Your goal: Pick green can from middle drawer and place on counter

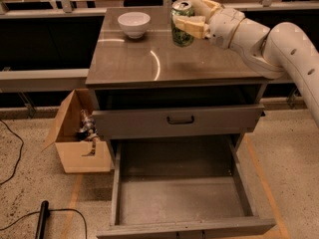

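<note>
The green can (181, 25), green and silver with a silver top, is upright over the far middle of the counter (149, 59). I cannot tell if its base touches the slab. My gripper (192, 20) reaches in from the right and is shut on the can, one finger across its right side. The white arm (279, 44) runs off to the right. The middle drawer (182, 195) is pulled out below, its grey floor bare.
A white bowl (133, 24) sits on the counter's far left. A closed drawer front with a dark handle (180, 119) is above the open drawer. An open cardboard box (79, 136) with items stands left of the cabinet. A black cable (42, 220) lies on the floor.
</note>
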Controlling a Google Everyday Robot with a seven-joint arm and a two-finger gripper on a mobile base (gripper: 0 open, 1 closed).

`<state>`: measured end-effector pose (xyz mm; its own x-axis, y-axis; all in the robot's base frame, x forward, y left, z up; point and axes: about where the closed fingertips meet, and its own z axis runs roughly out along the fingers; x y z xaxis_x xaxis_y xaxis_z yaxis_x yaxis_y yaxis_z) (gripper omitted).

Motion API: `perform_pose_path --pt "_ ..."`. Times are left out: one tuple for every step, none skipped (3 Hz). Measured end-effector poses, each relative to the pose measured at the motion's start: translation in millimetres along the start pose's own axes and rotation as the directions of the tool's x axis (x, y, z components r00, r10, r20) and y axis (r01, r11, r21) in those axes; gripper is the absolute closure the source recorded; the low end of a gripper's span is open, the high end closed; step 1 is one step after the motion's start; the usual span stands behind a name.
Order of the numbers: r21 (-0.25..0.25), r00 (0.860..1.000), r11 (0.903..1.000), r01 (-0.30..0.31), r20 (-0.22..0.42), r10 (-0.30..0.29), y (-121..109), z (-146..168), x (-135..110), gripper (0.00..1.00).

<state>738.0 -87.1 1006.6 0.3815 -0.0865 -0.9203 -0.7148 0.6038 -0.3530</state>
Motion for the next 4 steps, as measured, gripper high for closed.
perform_pose_path --pt "-0.005 0.998 0.999 -0.045 -0.034 0.044 7.8 4.0 24.4 1.0" --pt "0.0 0.994 0.9971 -0.076 -0.078 0.075 14.3 1.6 45.8 0.82" --pt "0.017 0.99 0.995 -0.098 -0.099 0.099 18.1 -1.0 60.8 0.59" --pt "0.033 0.987 0.9925 -0.117 -0.106 0.12 22.0 -2.1 69.2 0.36"
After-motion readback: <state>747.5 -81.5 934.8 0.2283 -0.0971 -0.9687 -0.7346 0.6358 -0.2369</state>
